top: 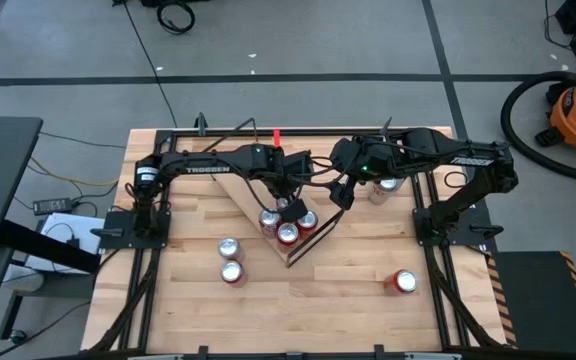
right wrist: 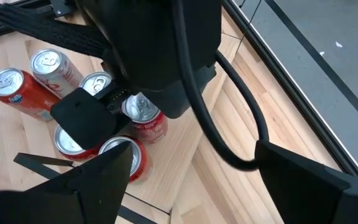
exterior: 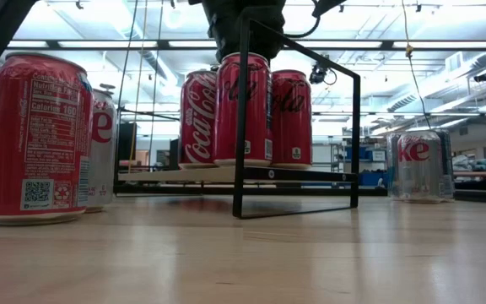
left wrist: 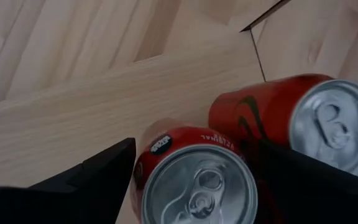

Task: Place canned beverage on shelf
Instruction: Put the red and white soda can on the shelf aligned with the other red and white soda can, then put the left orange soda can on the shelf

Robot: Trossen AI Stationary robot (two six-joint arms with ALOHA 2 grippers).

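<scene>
Straddling a can (left wrist: 194, 186) standing on the shelf (top: 290, 255), the left gripper (top: 290, 210) appears released; next, retract upward clear. Right gripper (top: 340, 193) hovers nearby, spread, empty.

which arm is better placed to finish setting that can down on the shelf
Left. The left gripper hangs directly over the shelf, its fingers either side of a red can there. The right gripper hovers beside the shelf end, open and empty.
</scene>
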